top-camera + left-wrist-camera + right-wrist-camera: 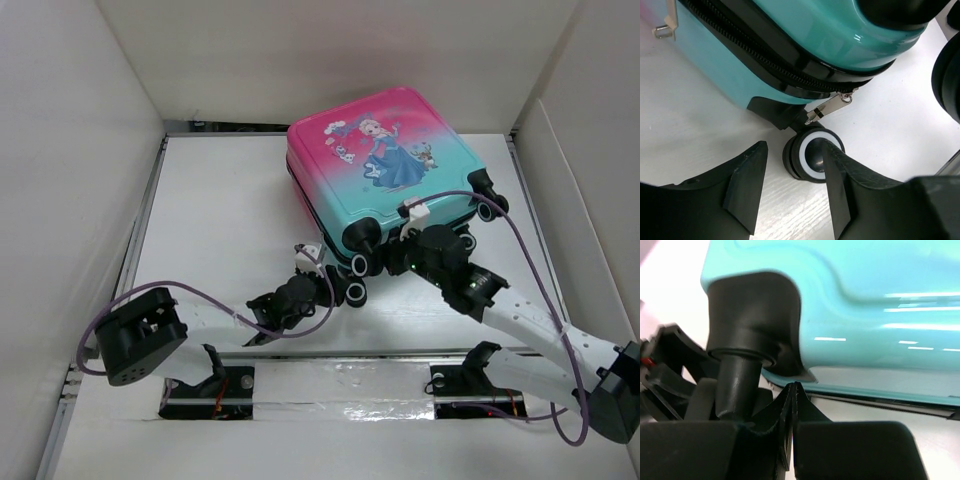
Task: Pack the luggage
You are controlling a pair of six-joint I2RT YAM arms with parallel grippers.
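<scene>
Zip-up stage, apparently: the left pincer (790, 167), spread apart, must next clamp the silver zipper pull (829, 107) of the closed pink-to-teal hard-shell suitcase (390, 170); the right pincer (792, 388) sits pinched together alongside.

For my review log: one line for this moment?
suitcase closed, flat | left end effector open at wheel | right end effector shut

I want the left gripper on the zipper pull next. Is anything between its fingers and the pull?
Yes. The left gripper is open, and a black-and-white wheel of the luggage sits right at its fingertips, close against one of them. The zipper pull hangs just beyond that wheel.
</scene>
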